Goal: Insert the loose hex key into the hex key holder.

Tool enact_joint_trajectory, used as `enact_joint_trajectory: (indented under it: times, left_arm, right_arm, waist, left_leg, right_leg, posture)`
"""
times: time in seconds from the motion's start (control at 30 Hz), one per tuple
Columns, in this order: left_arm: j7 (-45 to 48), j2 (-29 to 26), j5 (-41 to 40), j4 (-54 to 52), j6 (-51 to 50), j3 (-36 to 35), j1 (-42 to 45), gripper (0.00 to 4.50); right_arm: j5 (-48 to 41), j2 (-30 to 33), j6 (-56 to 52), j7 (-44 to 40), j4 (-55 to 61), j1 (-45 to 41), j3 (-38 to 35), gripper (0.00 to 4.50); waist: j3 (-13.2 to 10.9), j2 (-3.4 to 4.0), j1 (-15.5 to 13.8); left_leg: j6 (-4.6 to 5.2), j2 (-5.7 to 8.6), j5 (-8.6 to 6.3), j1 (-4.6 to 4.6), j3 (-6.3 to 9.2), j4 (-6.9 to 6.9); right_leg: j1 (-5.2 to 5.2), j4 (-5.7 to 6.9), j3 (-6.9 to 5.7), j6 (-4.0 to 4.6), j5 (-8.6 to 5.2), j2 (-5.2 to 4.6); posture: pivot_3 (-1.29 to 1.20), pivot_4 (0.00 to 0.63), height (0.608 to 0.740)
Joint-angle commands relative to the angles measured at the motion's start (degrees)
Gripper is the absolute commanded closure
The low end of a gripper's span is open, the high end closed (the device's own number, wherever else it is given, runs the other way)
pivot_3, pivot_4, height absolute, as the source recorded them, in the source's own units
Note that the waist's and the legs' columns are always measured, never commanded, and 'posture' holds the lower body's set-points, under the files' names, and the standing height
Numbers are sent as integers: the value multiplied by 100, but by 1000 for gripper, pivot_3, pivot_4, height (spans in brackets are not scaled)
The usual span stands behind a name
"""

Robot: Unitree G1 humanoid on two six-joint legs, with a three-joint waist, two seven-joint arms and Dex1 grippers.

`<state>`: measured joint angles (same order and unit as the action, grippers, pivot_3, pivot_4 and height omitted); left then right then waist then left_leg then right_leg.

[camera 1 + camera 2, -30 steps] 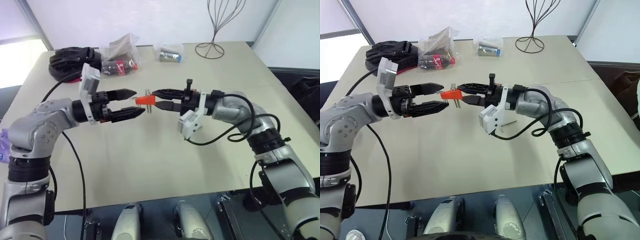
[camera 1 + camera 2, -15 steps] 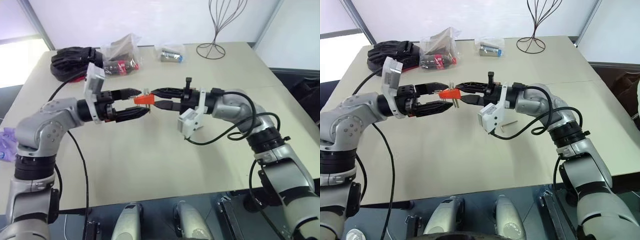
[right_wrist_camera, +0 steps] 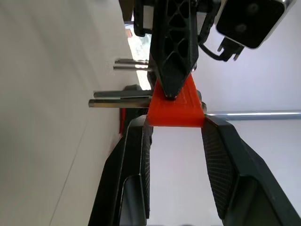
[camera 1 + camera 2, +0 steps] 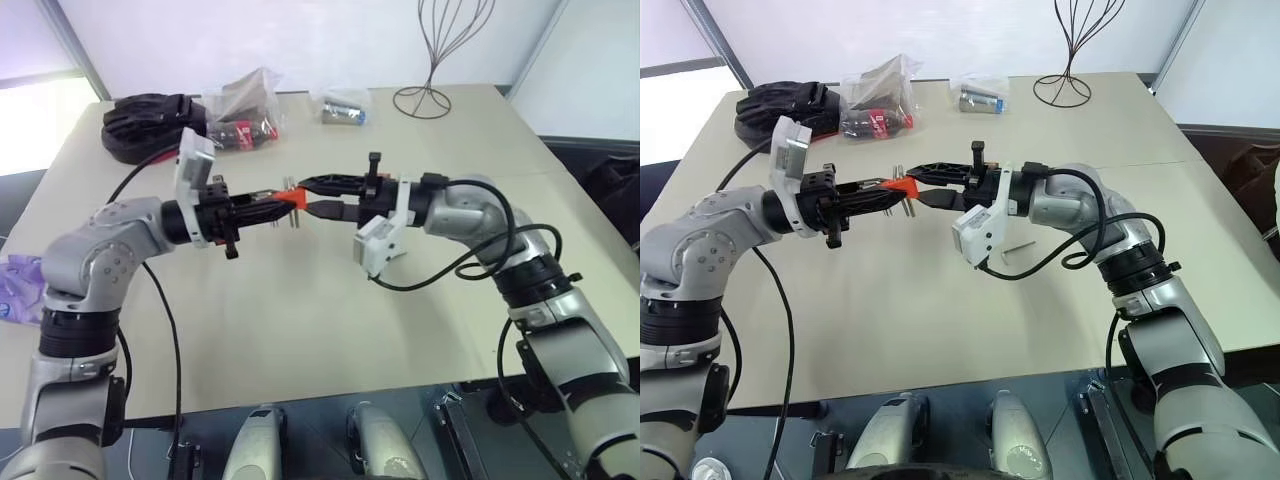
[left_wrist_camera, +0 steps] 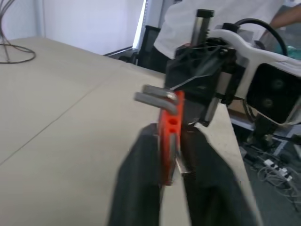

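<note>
Both end effectors clamp hex key holder [image 4: 902,186] midair between them.

The small red-orange hex key holder [image 4: 902,186], short metal keys jutting from it, hangs in the air above the bench, while the loose hex key [image 4: 1017,247], a thin L-shaped rod, lies flat on the bench.

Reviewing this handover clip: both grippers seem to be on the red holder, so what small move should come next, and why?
Probably open the right gripper and back off: the left gripper is shut on the hex key holder, and the loose hex key lies on the table beside the right arm.
</note>
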<state>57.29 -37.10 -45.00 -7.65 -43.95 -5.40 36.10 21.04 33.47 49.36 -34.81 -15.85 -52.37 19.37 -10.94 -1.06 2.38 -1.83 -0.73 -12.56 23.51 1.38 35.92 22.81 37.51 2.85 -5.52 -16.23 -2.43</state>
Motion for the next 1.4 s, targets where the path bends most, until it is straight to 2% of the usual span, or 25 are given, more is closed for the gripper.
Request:
enact_joint_trajectory:
  times: [0.03,0.27,0.5,0.7,0.73,0.87,1.0,1.03,1.1,1.17,1.27,1.4]
  left_arm:
    - [-56,21,-6,-28,52,-108,28,4456]
    - [-130,56,103,-46,76,-65,34,4456]
    - [-104,59,196,-106,117,-36,-5,4456]
    - [-93,61,214,-137,111,-35,-16,4500]
    - [-93,60,212,-142,110,-34,-19,4500]
    - [-90,45,211,-162,106,-33,-29,4500]
    - [-106,26,218,-245,121,-44,-63,4500]
    - [-112,21,221,-276,127,-47,-77,4500]
    - [-127,-15,262,-379,171,-53,-145,4500]
    - [-143,-39,283,-464,198,-67,-213,4500]
    - [-184,-39,266,-538,178,-102,-274,4500]
    - [-257,-47,294,-630,196,-100,-356,4500]
  right_arm:
    - [-203,33,4,0,303,-39,-142,3487]
    - [-274,52,-92,-94,334,14,-135,3487]
    - [-872,65,-848,-750,585,158,-84,3487]
    - [-1084,44,-1062,-950,769,259,-146,452]
    - [-1079,48,-1086,-973,793,275,-148,65]
    - [-1090,135,-1212,-1135,849,353,-135,65]
    - [-1472,444,-2314,-1798,736,642,-217,65]
    - [-1660,474,-2725,-1928,746,711,-286,65]
    - [-2380,550,-4486,-2402,937,751,-494,65]
    - [-2654,707,-5592,-2834,999,668,-538,65]
    - [-2509,930,-5828,-3305,719,475,-398,65]
    - [-2120,932,-6091,-3589,15,150,-90,65]
  waist:
    - [0,0,1]
    - [0,0,-1]
    - [0,0,0]
    - [0,0,-2]
    - [0,0,-2]
    - [0,0,-5]
    - [0,0,-40]
    - [0,0,-48]
    - [0,1,-45]
    - [-1,2,-50]
    - [-1,2,-42]
    - [-1,2,-11]
  left_leg:
    - [0,0,0,0,1,0]
    - [0,0,0,0,0,0]
    - [0,0,0,0,2,1]
    - [1,0,0,0,3,1]
    - [0,0,0,0,2,2]
    - [0,0,0,0,4,2]
    - [1,0,0,0,4,6]
    - [1,0,-1,0,6,9]
    - [2,0,-1,0,5,10]
    - [3,-1,-1,0,6,11]
    - [4,-2,-2,0,7,11]
    - [5,0,-2,0,5,10]
  right_leg:
    - [0,0,0,0,0,1]
    - [0,0,0,0,0,0]
    - [-1,0,-1,0,0,0]
    - [-2,1,-2,0,0,0]
    - [-2,1,-1,0,0,-1]
    - [-2,1,-2,0,0,0]
    - [-5,1,-3,0,0,-1]
    - [-8,0,-5,0,0,-2]
    - [-9,1,-4,0,0,-3]
    - [-8,2,-4,0,0,-3]
    - [-7,3,-5,0,0,-3]
    - [-6,2,-5,0,0,0]
  posture:
    - [0,150,740]
    - [0,150,740]
    - [0,150,740]
    - [0,150,740]
    - [0,150,740]
    - [0,150,740]
    - [0,150,740]
    - [0,150,740]
    - [0,150,740]
    - [0,150,740]
    - [0,150,740]
    - [0,150,740]
